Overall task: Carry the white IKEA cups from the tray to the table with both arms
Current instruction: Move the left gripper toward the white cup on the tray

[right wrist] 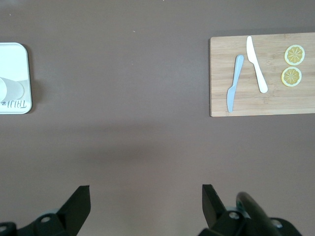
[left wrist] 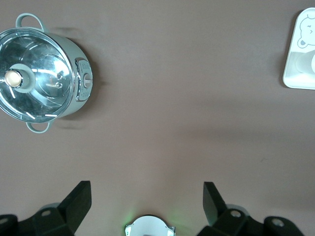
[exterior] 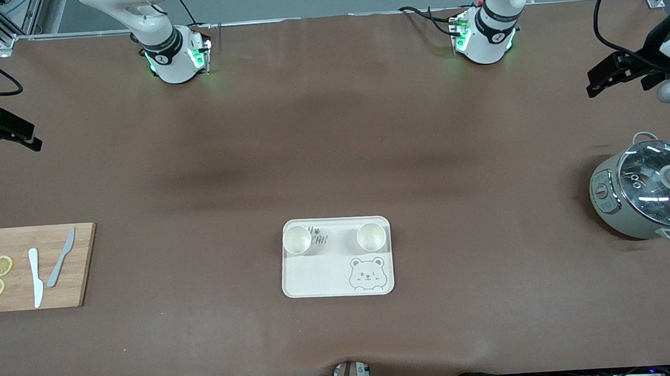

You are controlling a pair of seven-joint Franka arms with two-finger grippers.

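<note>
Two white IKEA cups stand upright on the bear tray (exterior: 316, 275), one (exterior: 297, 240) toward the right arm's end and one (exterior: 371, 236) toward the left arm's end. My left gripper (exterior: 593, 85) hangs open and empty over the table's left-arm end, farther from the camera than the pot. In the left wrist view its fingers stand wide apart (left wrist: 146, 194) over bare table, and the tray's edge (left wrist: 290, 78) shows. My right gripper (exterior: 31, 142) is open and empty over the right-arm end; its wrist view (right wrist: 146, 194) shows bare table and a tray corner (right wrist: 19, 54).
A grey-green pot with glass lid (exterior: 645, 189) sits at the left arm's end, also in the left wrist view (left wrist: 42, 73). A wooden cutting board (exterior: 84, 264) with two knives and two lemon slices lies at the right arm's end, also in the right wrist view (right wrist: 221, 98).
</note>
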